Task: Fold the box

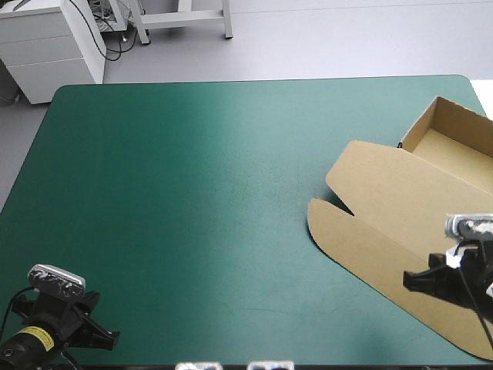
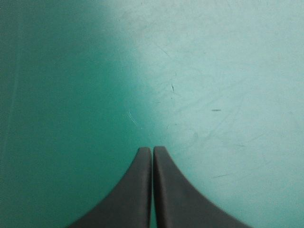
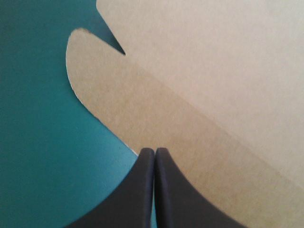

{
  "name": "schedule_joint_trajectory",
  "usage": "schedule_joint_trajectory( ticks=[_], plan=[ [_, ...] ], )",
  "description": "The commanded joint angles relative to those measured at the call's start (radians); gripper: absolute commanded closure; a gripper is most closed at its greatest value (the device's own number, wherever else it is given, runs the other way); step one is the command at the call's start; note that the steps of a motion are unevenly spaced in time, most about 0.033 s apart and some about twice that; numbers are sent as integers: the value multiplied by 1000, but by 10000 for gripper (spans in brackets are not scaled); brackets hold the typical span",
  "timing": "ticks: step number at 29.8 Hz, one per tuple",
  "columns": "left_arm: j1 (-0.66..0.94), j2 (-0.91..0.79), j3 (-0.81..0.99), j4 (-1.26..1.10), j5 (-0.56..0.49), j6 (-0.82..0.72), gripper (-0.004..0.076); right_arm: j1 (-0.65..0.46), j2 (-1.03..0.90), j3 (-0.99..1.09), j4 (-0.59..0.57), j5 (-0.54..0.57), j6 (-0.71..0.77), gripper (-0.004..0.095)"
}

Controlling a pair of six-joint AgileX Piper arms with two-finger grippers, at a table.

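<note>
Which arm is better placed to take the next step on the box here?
Right, probably. The right gripper hangs shut over the box, at the edge of its flat lid's rounded flap. The left gripper, also shut, is near the table's near-left corner over bare teal-green cover, far from the box.

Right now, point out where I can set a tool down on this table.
Bare teal-green cover runs from the table's left edge to the box, the left claw at its near-left corner. The right side is crowded: the box's tray and flat lid fill it, the right claw over the lid's near edge.
</note>
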Motion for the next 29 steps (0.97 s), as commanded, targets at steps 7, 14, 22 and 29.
schedule_joint_trajectory(
  ticks=[7,14,22,29],
  plan=[
    [-4,11,3,-48,-50,-2,731,2,-212,245,64,-136,-58,922],
    [-4,11,3,-33,-39,-9,731,2,-284,313,64,-152,-58,922],
    [-4,11,3,-31,-39,-9,731,2,-288,331,62,-148,-58,922],
    [-4,11,3,-31,-28,-9,731,2,-288,333,64,-133,-28,922]
  ],
)
